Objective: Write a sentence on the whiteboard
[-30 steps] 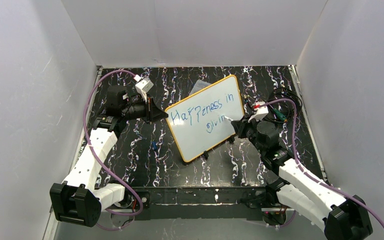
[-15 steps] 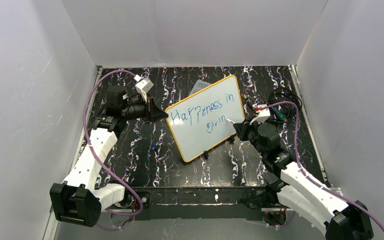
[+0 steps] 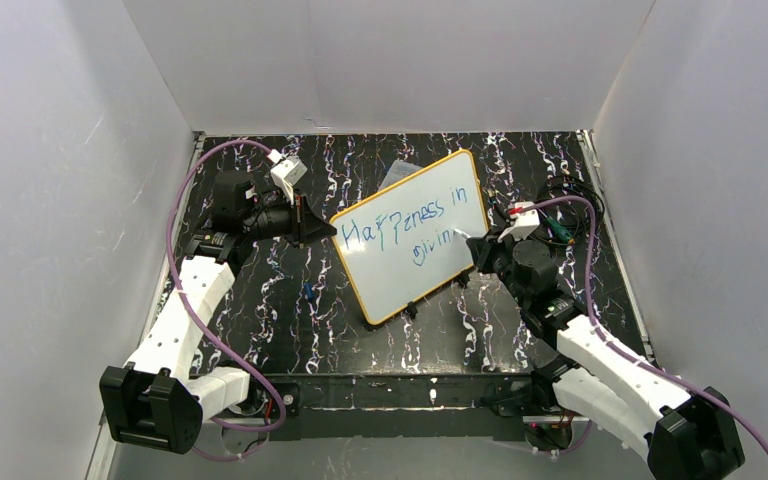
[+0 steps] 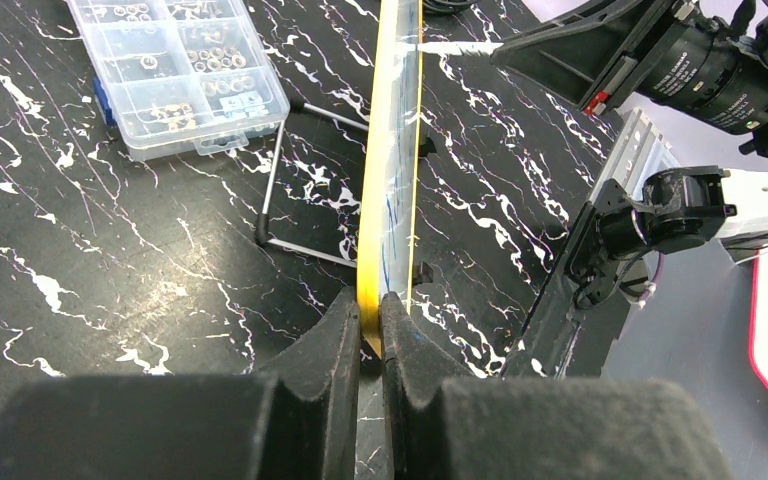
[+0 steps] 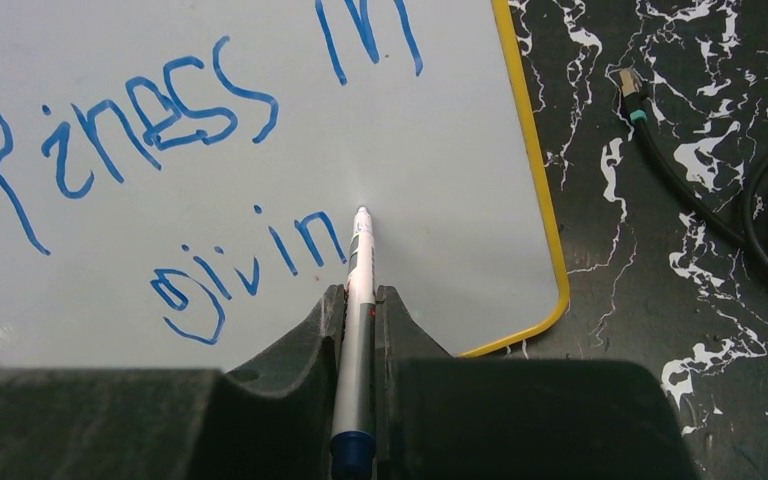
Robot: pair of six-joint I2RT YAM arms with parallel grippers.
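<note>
Lettering (image 5: 175, 112) in blue is seen on the whiteboard (image 5: 460, 130) in two lines: the upper line is complete through "in", while the lower line reads only "givin" (the closing "g" and the full stop are not yet written). The whiteboard is propped on a wire stand (image 4: 272, 185) near the middle of the marbled black table (image 3: 290, 320), leaning back with its face turned toward the arms. A white marker (image 5: 361, 245) is pinched between the pressed-in fingers of the right gripper (image 5: 358, 295), and its tip is placed just to the right of the last "n". Whether the tip is touching the surface cannot be settled from these views. Compared with a second ago, no new stroke has been added, but the right wrist has dipped and come back, and the tip has been carried slightly further right along the lower line. That shift is judged to be the positioning for the missing "g", so the task is taken as nearly finished. The board's left edge is clamped by the left gripper (image 4: 370, 325), whose fingers are closed on the orange-yellow frame, so the board is steadied against the marker's push. Behind the board a clear compartment box (image 4: 175, 75) is seen on the table, and a cable (image 5: 632, 95) with a teal plug lies beside the board's right edge
</note>
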